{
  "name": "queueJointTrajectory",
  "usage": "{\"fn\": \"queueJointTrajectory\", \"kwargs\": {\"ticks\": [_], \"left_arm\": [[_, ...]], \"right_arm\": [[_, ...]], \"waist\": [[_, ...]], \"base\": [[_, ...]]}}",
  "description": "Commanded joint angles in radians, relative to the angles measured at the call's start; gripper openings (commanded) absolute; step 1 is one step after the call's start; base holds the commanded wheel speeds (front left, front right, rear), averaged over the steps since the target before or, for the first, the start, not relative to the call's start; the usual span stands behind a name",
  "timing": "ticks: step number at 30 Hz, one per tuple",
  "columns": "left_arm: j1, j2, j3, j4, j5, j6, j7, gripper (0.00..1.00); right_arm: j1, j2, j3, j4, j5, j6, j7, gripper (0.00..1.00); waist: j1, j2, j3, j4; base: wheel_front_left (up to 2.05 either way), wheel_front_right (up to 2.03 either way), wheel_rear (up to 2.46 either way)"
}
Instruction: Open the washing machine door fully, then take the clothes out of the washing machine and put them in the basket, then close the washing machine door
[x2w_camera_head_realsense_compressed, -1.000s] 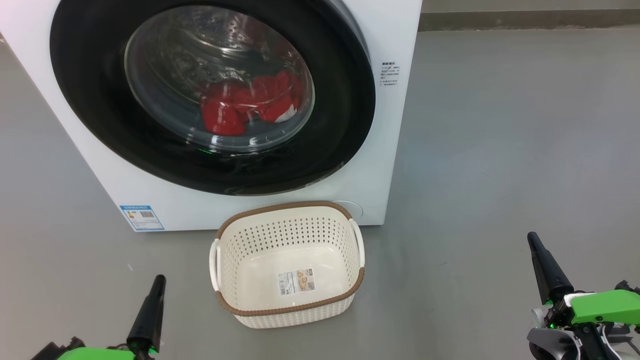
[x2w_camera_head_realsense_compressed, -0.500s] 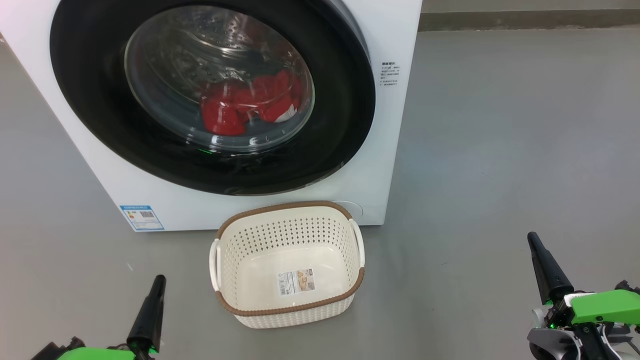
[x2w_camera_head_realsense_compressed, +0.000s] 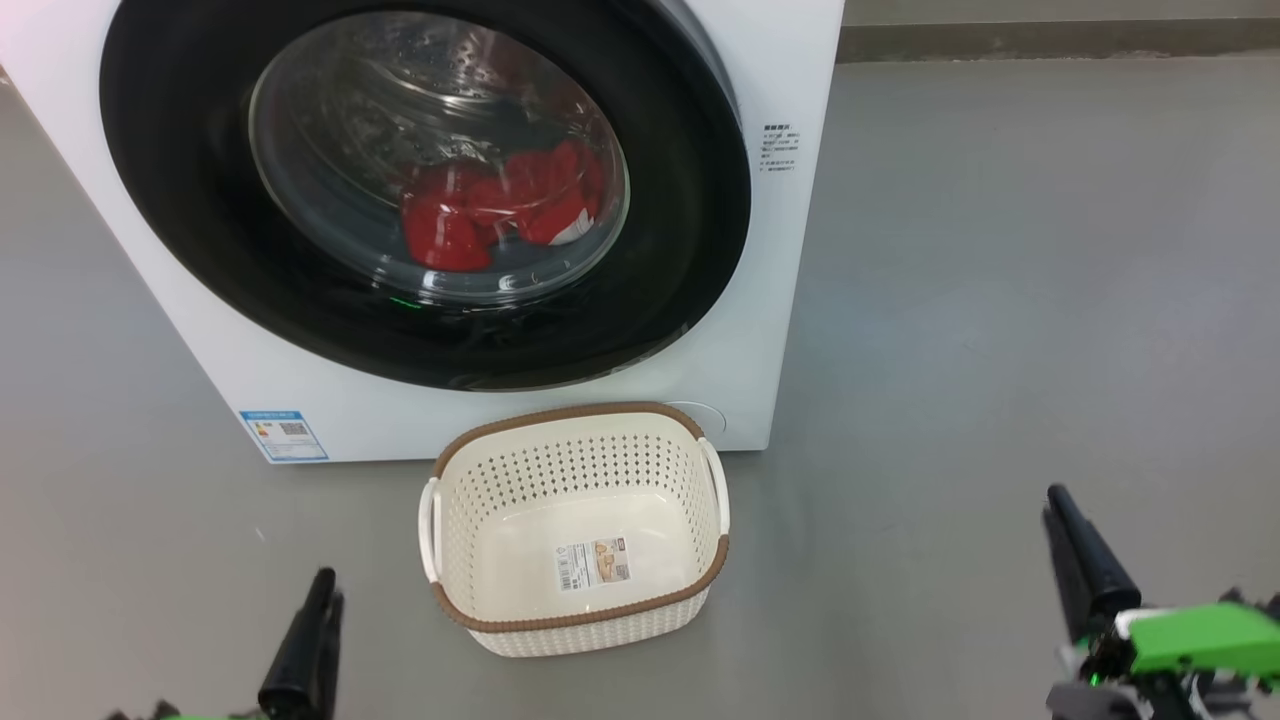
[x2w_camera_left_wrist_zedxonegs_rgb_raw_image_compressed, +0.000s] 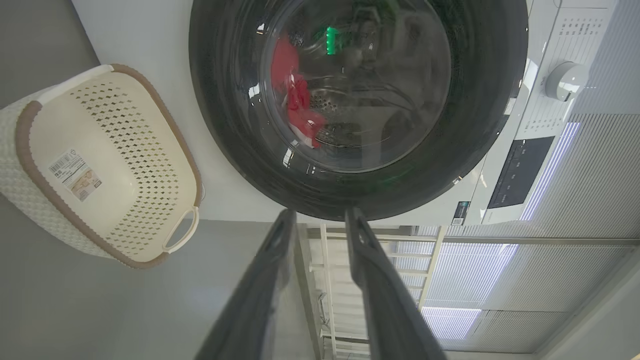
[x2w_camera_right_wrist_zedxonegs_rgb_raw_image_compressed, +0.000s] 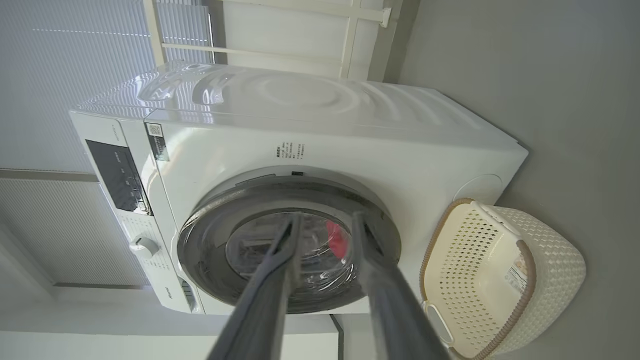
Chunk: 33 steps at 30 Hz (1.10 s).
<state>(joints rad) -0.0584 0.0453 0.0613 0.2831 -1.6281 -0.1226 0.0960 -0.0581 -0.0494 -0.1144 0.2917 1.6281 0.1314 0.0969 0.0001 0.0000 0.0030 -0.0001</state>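
You've got left hand (x2w_camera_head_realsense_compressed: 328, 585) and right hand (x2w_camera_head_realsense_compressed: 1052, 500) both slightly parted, washing machine door (x2w_camera_head_realsense_compressed: 180, 200) shut, clothes (x2w_camera_head_realsense_compressed: 470, 215) inside, basket (x2w_camera_head_realsense_compressed: 560, 412) on floor (x2w_camera_head_realsense_compressed: 1000, 300) before it

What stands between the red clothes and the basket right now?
The washing machine door covers the opening; the clothes lie behind its glass. The basket sits empty on the floor in front, nothing visible over it.

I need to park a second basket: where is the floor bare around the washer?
Widest bare floor: right of the washing machine and basket, ahead of the right pincer. A smaller patch lies left of the basket, below the blue sticker. Crowded: the basket sits close under the washing machine door.
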Motion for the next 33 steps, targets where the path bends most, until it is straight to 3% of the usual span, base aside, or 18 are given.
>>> {"fn": "queueJointTrajectory", "kwargs": {"ticks": [1,10,13,18,33], "left_arm": [[0.008,-0.004,-0.001,0.014,0.0,0.0,0.0,1.0],[0.011,-0.01,-0.018,0.034,-0.005,0.0,-0.016,1.0],[0.003,-0.009,-0.028,0.032,-0.003,0.0,-0.027,1.0],[-0.009,-0.003,-0.044,0.027,0.016,0.0,-0.043,1.0],[-0.041,-0.001,-0.055,0.005,0.192,0.015,-0.089,1.0]], "right_arm": [[0.01,0.004,0.001,0.014,0.0,0.0,0.0,1.0],[0.011,0.015,0.027,0.042,0.003,0.0,-0.02,1.0],[-0.001,0.015,0.042,0.044,0.0,0.0,-0.032,1.0],[-0.018,0.014,0.056,0.046,-0.017,0.0,-0.046,1.0],[-0.063,0.012,0.082,0.05,-0.169,0.0,-0.089,1.0]], "waist": [[0.0,0.0,0.0,0.0],[0.0023,0.0,-0.002,0.001],[0.0002,0.0,-0.001,0.001],[0.0,0.0,0.0,0.001],[0.0,0.0,0.002,0.001]], "base": [[0.0,0.0,0.0],[0.0,0.0,0.0],[0.0,0.0,0.0],[0.0,0.0,0.0],[0.0,0.0,0.0]]}}
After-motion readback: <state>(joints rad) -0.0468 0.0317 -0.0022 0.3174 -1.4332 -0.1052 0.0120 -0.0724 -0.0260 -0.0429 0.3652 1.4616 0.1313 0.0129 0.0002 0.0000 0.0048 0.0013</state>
